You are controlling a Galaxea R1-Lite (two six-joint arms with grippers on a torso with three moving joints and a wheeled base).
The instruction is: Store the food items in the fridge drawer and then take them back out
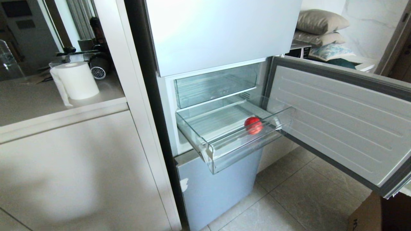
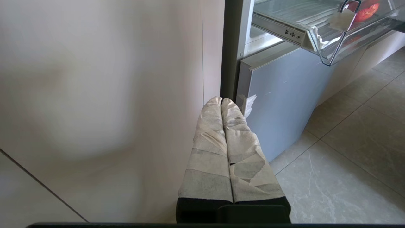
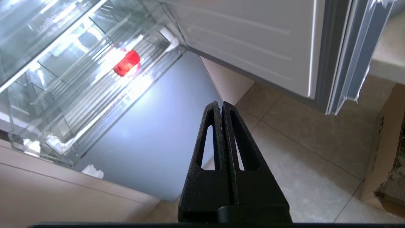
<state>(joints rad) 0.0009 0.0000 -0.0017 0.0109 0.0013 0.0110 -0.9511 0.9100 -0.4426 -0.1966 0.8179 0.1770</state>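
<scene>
A single red food item [image 1: 253, 125] is seen lying in the fridge drawer [image 1: 244, 146], near its front wall and toward the side next to the open fridge door [image 1: 340, 122]. Only this one rounded piece can be made out; a second piece is not visible in any view. The drawer, shallow and of clear plastic, is pulled well out of the fridge, below the taller clear drawer [image 1: 215, 84], which is pushed in.

The piece is judged to be light, smooth and fairly firm, and likely to roll on the ribbed drawer floor if nudged. It would best be taken from above, across its widest part, with the fingers kept clear of the drawer's front wall. The drawer itself looks stiff but brittle and slick, so a push or pull is best applied at its front edge.

The right claw [image 3: 221, 106] is closed with nothing in it, held low before the lower fridge front and beneath the level of the drawer. The left claw [image 2: 221, 101], its fingers wrapped in pale tape, is likewise closed and empty, parked beside the cabinet panel [image 1: 80, 166]. A paper roll [image 1: 77, 80] stands on the surface to the left.
</scene>
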